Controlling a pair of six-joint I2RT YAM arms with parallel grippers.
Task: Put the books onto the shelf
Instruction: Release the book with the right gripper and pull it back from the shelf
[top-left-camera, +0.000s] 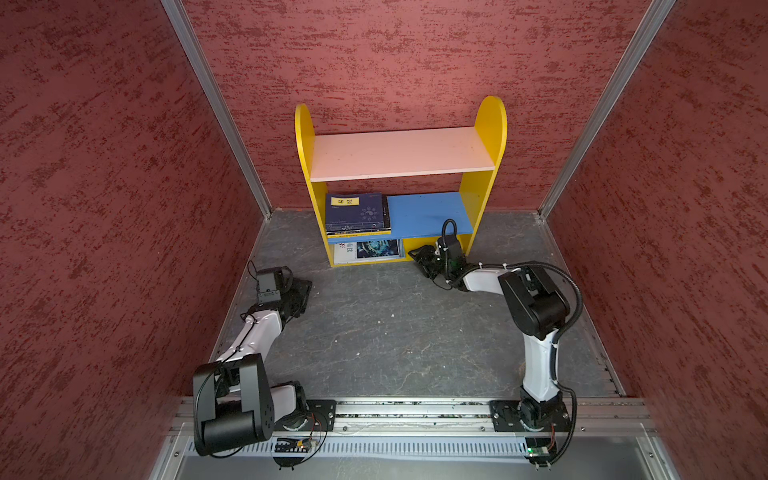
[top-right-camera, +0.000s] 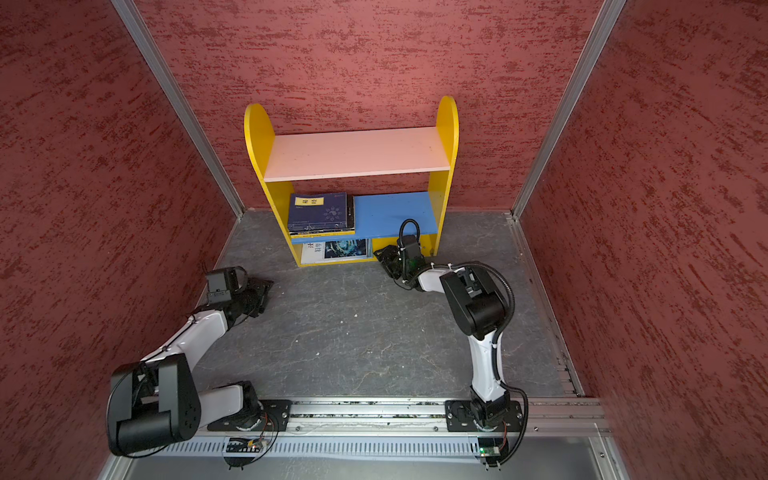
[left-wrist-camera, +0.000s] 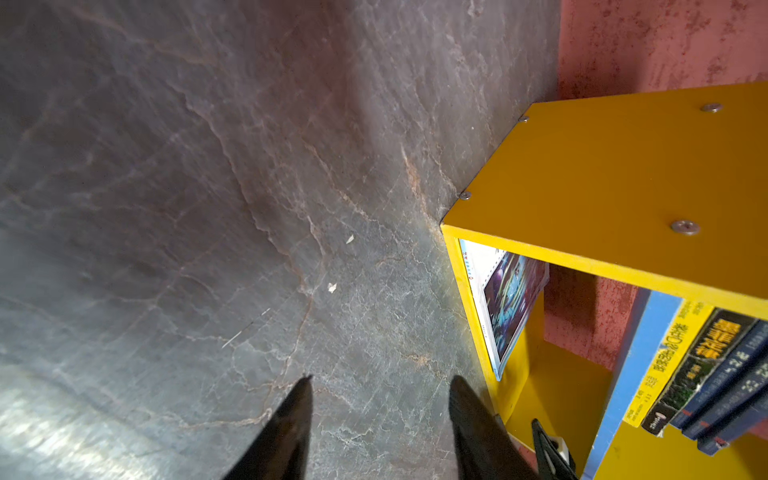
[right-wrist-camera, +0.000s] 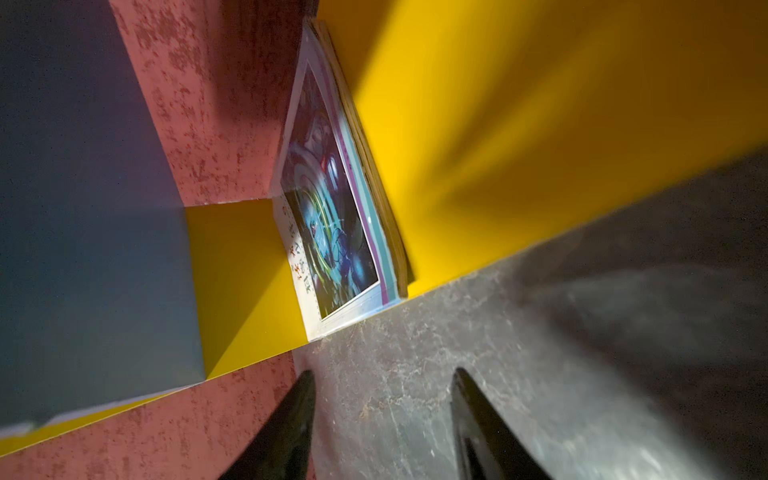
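The shelf (top-left-camera: 399, 151) (top-right-camera: 357, 151) stands against the back wall, its pink upper board bare. A stack of books (top-left-camera: 357, 212) (top-right-camera: 320, 212) with a navy, yellow-labelled one on top lies at the left of the blue lower board (top-left-camera: 430, 214). Their spines (left-wrist-camera: 706, 365) show in the left wrist view. The white magazine (top-left-camera: 368, 250) (top-right-camera: 334, 250) (left-wrist-camera: 509, 303) (right-wrist-camera: 332, 216) lies on the yellow base below them. My right gripper (top-left-camera: 420, 259) (top-right-camera: 384, 257) (right-wrist-camera: 384, 370) is open and holds nothing, low before the shelf's bottom right. My left gripper (top-left-camera: 302, 296) (top-right-camera: 259, 295) (left-wrist-camera: 382, 378) is open over the floor, left of the shelf.
Red textured walls (top-left-camera: 104, 208) close in the left, right and back sides. The floor (top-left-camera: 395, 332) is grey stone-patterned. A metal rail (top-left-camera: 415, 409) carrying both arm bases runs along the front edge. The right half of the blue board holds nothing.
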